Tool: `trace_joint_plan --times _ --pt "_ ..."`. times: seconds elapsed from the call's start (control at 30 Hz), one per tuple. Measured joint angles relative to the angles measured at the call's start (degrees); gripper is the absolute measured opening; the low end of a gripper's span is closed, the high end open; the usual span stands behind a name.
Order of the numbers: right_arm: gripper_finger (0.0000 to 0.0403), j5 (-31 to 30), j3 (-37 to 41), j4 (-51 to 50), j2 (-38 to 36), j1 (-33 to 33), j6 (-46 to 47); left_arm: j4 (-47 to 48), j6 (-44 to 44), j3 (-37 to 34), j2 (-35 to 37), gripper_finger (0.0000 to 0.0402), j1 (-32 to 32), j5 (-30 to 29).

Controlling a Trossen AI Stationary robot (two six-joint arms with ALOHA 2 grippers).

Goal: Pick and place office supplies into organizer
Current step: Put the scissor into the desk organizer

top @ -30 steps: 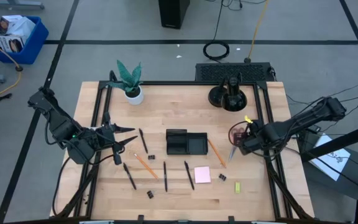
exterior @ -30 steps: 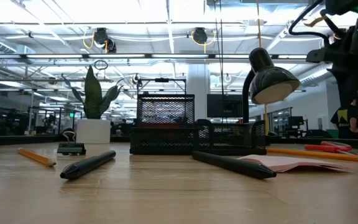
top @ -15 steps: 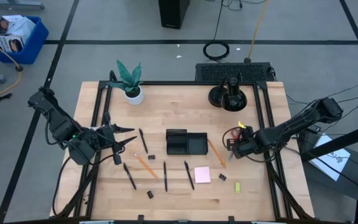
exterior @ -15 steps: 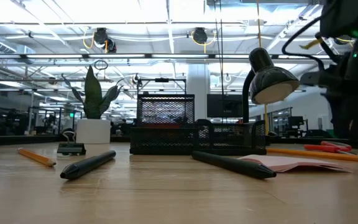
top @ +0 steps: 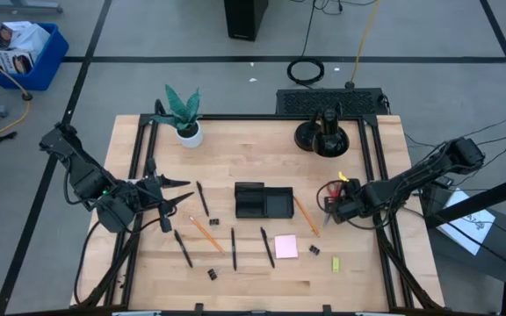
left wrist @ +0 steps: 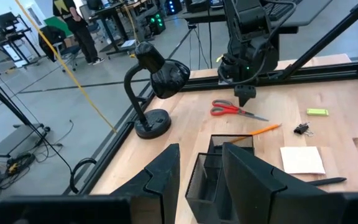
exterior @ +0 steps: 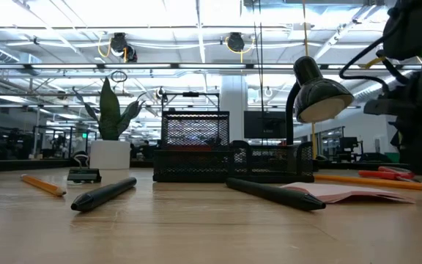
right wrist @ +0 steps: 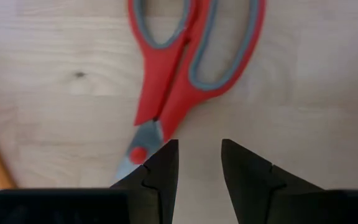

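Red-handled scissors [right wrist: 185,68] lie flat on the table at the right, also seen in the high view [top: 330,190]. My right gripper [right wrist: 199,155] is open and points down over their blade end, near the pivot. The black organizer [top: 263,202] stands mid-table. Black pens [top: 233,248], orange pencils [top: 206,232], a pink sticky-note pad [top: 285,247], binder clips [top: 314,251] and a yellow-green piece [top: 336,264] lie on the wood near it. My left gripper [top: 183,191] is open and empty at the table's left. My right gripper comes at the scissors from above, pointing down. One fingertip [right wrist: 157,165] stands over the blades just past the pivot [right wrist: 138,152]. I cannot tell whether it touches them. The scissors lie flat on the table.
A potted plant [top: 183,118] stands at the far left. A black desk lamp [top: 323,136] stands at the far right, behind the scissors. An orange pencil [top: 305,215] lies between the organizer and the scissors. Black frame rails run along the table's sides.
My right gripper has gone down toward the scissors and a little toward the table's left edge. The scissors have stayed in place.
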State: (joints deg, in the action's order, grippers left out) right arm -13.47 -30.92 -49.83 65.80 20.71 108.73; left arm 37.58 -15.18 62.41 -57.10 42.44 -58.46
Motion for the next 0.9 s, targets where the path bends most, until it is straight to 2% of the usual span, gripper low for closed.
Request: trace_joint_plan --times 0.1,0.43,0.67,0.9 --pt "0.0116 -0.37 0.0 -0.8 -0.09 0.0 0.19 0.0 -0.02 0.0 0.0 0.0127 -0.01 0.04" --pt "0.0116 -9.06 -0.04 -4.71 -6.6 -0.02 2.12 0.0 -0.27 0.0 0.0 0.0127 0.0 0.65" --pt "0.0114 -10.69 -0.04 -4.69 -7.56 -0.04 3.5 0.03 -0.69 0.0 -0.02 0.0127 0.0 2.35" --pt "0.0093 -10.0 -0.07 -4.65 -6.85 0.0 3.67 0.35 -1.51 0.0 -0.02 0.0127 0.0 3.13"
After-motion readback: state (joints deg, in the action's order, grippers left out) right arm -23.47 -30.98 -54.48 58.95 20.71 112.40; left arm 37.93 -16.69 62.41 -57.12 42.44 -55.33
